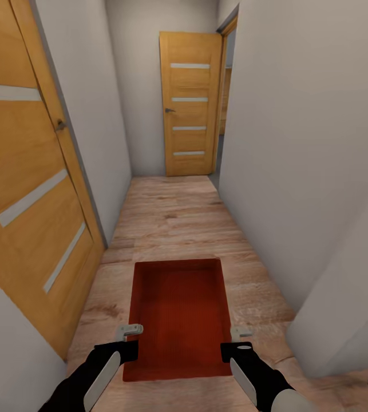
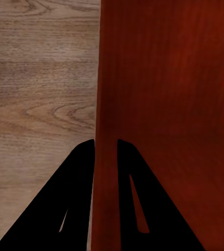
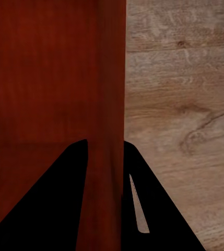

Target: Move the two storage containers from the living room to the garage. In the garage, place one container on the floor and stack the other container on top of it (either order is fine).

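Note:
One orange-red open-top storage container (image 1: 181, 315) hangs in front of me over the light wood plank floor of a narrow hallway, held by both arms. My left gripper (image 1: 131, 330) is shut on its left wall (image 2: 105, 104), one finger on each side of the rim. My right gripper (image 1: 240, 332) is shut on the right wall (image 3: 107, 94) in the same way. The bin's inside looks bare. The garage and its concrete floor are out of view.
A wooden door (image 1: 29, 189) with pale slats stands closed in the left wall. Another slatted wooden door (image 1: 189, 103) stands open against the hallway's far end, with an opening just to its right. A grey-white wall corner (image 1: 321, 297) juts in close on the right.

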Controlling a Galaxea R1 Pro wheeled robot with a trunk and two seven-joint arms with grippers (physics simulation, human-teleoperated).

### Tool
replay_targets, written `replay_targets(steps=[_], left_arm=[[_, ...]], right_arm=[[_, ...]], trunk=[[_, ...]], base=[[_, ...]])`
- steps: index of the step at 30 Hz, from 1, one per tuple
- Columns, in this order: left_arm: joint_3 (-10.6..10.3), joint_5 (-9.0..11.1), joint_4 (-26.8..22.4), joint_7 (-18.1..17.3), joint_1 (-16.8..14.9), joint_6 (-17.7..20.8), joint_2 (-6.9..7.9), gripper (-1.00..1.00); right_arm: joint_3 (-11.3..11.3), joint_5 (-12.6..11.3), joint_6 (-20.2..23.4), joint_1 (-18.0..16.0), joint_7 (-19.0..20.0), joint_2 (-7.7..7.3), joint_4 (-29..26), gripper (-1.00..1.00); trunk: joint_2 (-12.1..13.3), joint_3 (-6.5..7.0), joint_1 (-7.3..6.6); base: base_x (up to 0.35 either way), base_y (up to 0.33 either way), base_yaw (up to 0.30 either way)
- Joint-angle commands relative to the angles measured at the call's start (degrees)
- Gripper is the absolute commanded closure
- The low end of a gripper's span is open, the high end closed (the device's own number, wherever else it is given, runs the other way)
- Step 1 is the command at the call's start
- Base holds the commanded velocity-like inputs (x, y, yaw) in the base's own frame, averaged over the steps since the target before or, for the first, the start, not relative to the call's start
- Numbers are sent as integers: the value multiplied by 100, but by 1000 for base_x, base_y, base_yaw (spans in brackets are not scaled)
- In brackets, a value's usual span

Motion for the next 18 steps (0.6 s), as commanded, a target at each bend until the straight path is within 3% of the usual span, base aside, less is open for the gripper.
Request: replay_targets(steps=[1, 18], left_arm=[[25, -7, -94, 53, -8, -440, 7, 100], [25, -7, -94, 53, -8, -440, 7, 100]], right_arm=[[16, -78, 27, 1, -27, -8, -4, 100], [16, -78, 25, 1, -26, -10, -4, 100]], trunk=[[-2, -6, 3], [-2, -6, 3]], base=[[343, 3, 0], [343, 0, 0]])
